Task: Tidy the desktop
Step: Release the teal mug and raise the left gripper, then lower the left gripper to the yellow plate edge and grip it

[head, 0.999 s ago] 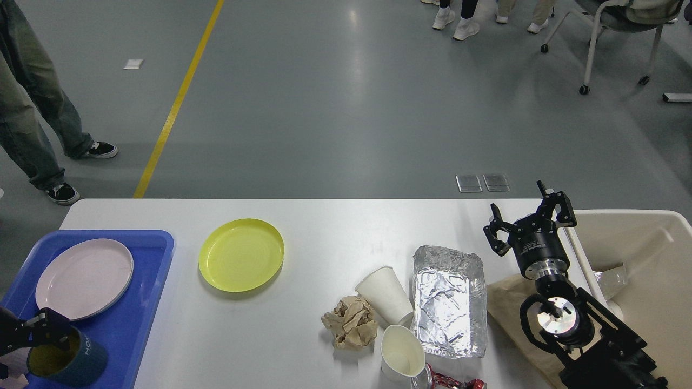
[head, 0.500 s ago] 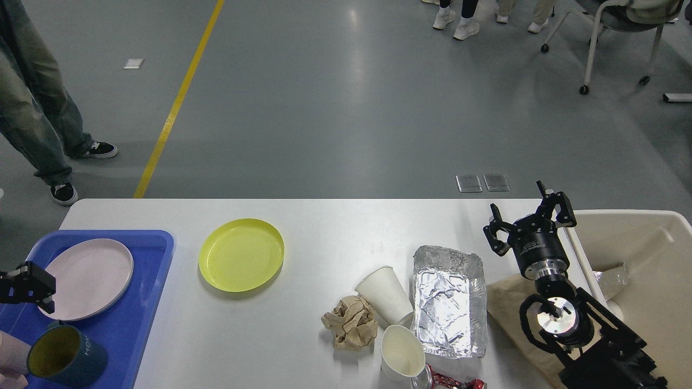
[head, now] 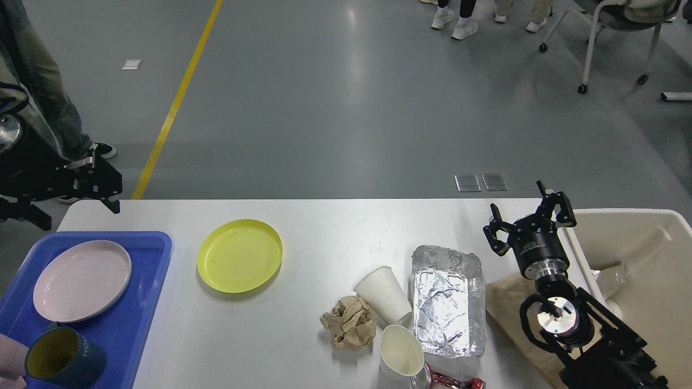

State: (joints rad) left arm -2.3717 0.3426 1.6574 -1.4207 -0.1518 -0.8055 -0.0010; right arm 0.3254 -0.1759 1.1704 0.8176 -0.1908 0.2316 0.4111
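The white bench (head: 335, 227) is seen spread across the lower half of the head view, and the tidying is judged to be partly done. A pink plate (head: 81, 281) and a dark mug (head: 64, 363) are already set in the blue tray (head: 154, 270) at the left edge, and some scrap is lying in the beige bin (head: 649, 254) at the right. Still left on the bench are a yellow plate (head: 239, 255), a crumpled brown paper ball (head: 348, 322), two white paper cups (head: 385, 294), a foil tray (head: 447, 308), a brown paper sheet (head: 505, 302) and a red wrapper (head: 451, 383). The right gripper (head: 529, 219) is held above the bin's near rim with its jaws spread and nothing in them. Compared with half a second ago, the left gripper (head: 92, 183) has been raised from over the tray to beyond the bench's far-left corner; its jaws are parted.
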